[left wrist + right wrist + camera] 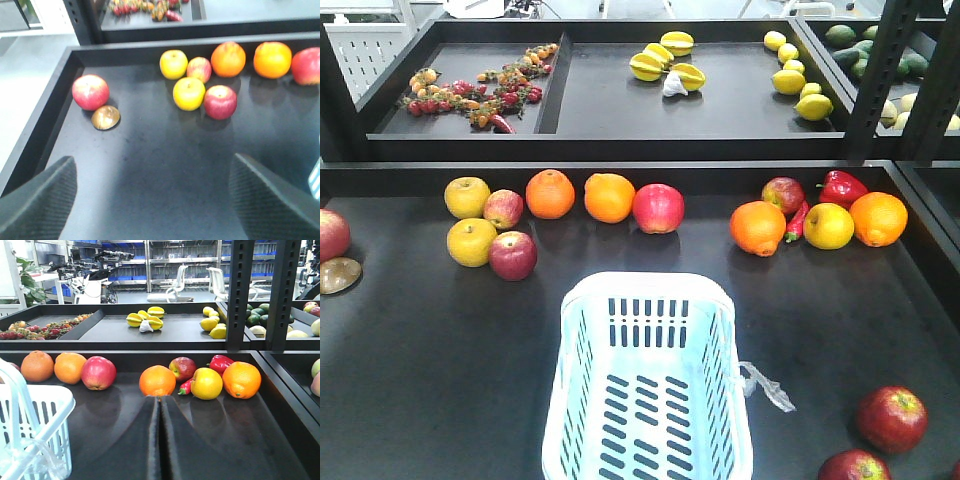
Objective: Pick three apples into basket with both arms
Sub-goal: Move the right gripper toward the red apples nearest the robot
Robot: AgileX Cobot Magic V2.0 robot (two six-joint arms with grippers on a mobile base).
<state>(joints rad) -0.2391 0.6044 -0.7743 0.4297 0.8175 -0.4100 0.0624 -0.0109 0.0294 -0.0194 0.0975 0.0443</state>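
The pale blue basket [650, 380] stands empty at the front middle of the lower tray, and its rim shows in the right wrist view [35, 410]. Several dark red apples lie around it: one [513, 255] at the left by the yellow apples, one [658, 208] in the back row, two [891, 418] at the front right. My left gripper [152, 200] is open over bare tray, with a red apple [220, 101] ahead of it and another [90, 92] far left. My right gripper [160, 400] is shut and empty, pointing at an orange [157, 380]. Neither arm shows in the front view.
Oranges [610, 197], yellow apples [471, 241], a red pepper [842, 187] and a chilli line the back of the tray. A brown flat object [105, 117] lies by the left wall. A raised shelf [620, 110] behind holds starfruit, lemons and small fruit. A black post [240, 290] stands at the right.
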